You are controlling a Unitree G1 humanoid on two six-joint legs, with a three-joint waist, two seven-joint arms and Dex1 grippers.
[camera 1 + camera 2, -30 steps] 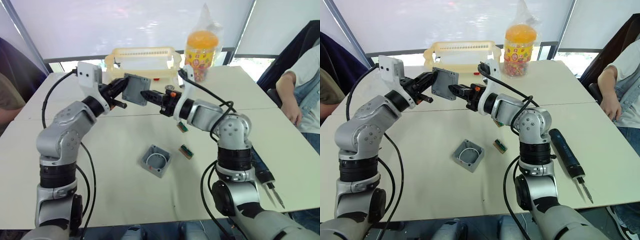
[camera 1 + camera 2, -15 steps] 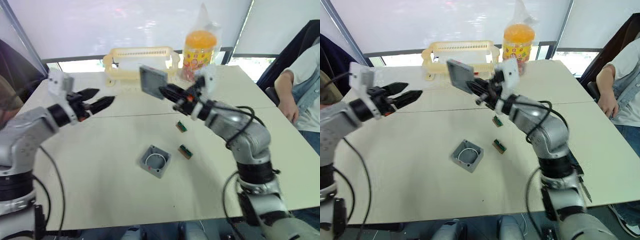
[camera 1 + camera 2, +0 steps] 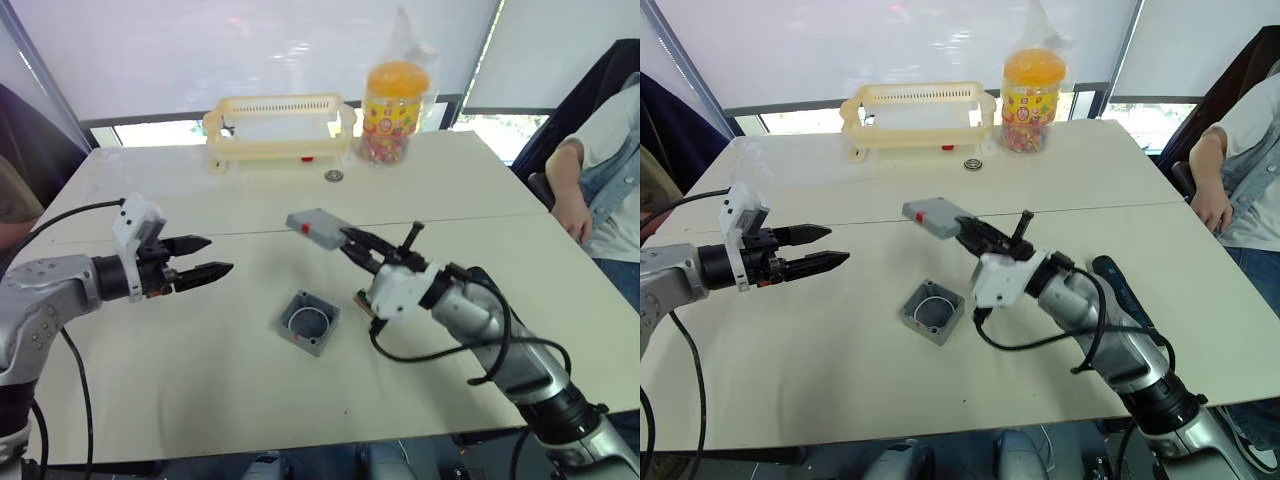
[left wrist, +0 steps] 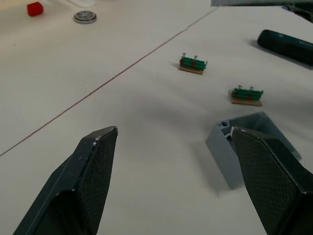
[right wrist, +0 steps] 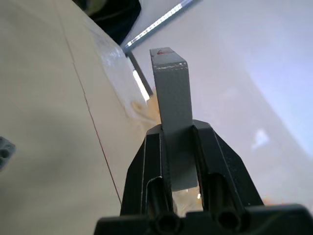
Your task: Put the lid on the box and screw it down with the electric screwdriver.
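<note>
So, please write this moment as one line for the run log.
right hand: shut on lid, held above table | left hand: open, empty | box: on table, open side up, uncovered | electric screwdriver: lying on table

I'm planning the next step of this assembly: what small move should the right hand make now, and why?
Probably bring the right hand forward and down towards the open grey square plastic box, levelling the thin flat grey plastic lid. The hand is shut on the lid, held tilted in the air above and behind the box, which lies uncovered on the table. The left hand is open, off to the side.
</note>
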